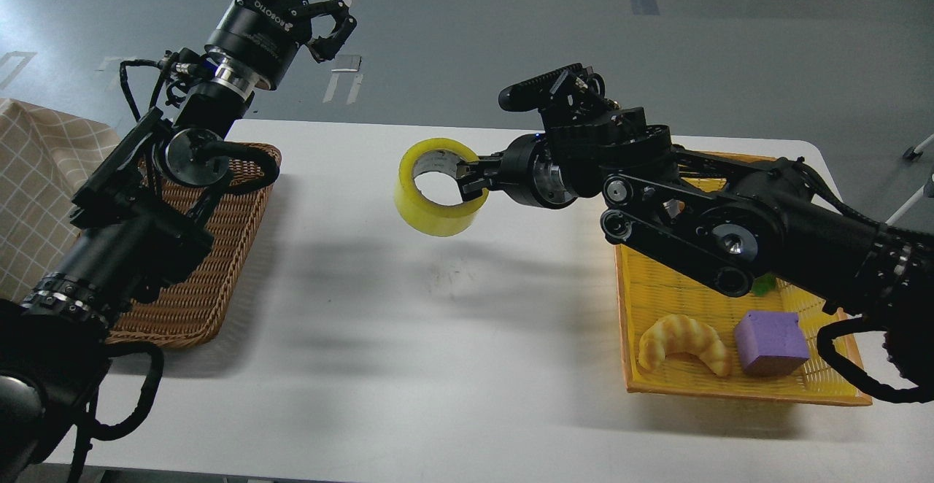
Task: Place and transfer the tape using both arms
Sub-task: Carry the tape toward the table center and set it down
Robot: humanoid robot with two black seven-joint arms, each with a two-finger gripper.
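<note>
White "ROBOTIQ" lettering reads clearly on the wrist of the left pincer, which is up high above the far left of the worktop, fingers spread wide with nothing between them. No other writing is legible anywhere. Over to the middle now: the tape, a fat yellow roll with a pale inner core, hangs in the air above the worktop, tilted so its hole faces up and toward the camera. The right pincer has it, clamped on the roll's right-hand wall, one finger hooked inside the core and the rest on the outside. The roll sits right at the tip of that pincer, out to its left, and well apart from the left pincer. Below the left arm lies a brown wicker basket; under the right arm a yellow tray carries a toy croissant and a purple block.
</note>
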